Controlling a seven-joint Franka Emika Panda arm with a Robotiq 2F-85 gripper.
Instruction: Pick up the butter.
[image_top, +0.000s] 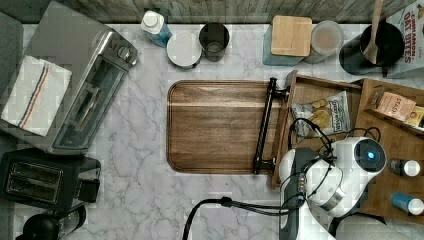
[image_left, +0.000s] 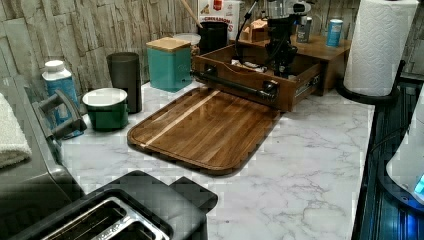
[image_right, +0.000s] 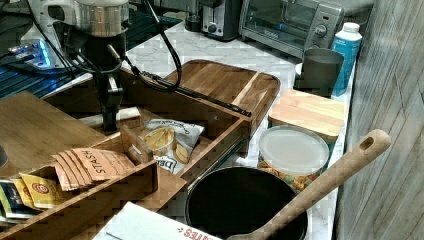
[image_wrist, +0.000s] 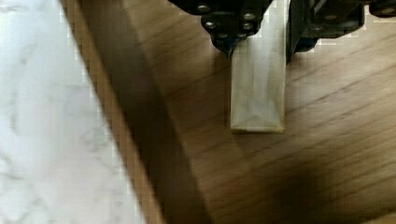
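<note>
The butter (image_wrist: 257, 93) is a slim cream-white stick lying flat on the wooden floor of the open drawer (image_right: 210, 117). In the wrist view my gripper (image_wrist: 259, 46) reaches down over one end of it, with a black finger pressed against each long side, so it is shut on the stick. The right view shows the butter (image_right: 129, 113) in the drawer's far part, with the gripper (image_right: 111, 125) standing upright on it. Seen from the top view, the white arm (image_top: 345, 175) covers that part. The gripper (image_left: 282, 62) hangs inside the drawer in the left view.
A chip bag (image_top: 322, 115) lies in the same drawer beside the butter. Pinkish tea packets (image_right: 95, 162) fill a wooden organiser next to it. A wooden tray (image_top: 215, 125) sits on the marble counter in front of the drawer's black handle (image_top: 265, 125). A black pot (image_right: 245, 205) holds a wooden spoon.
</note>
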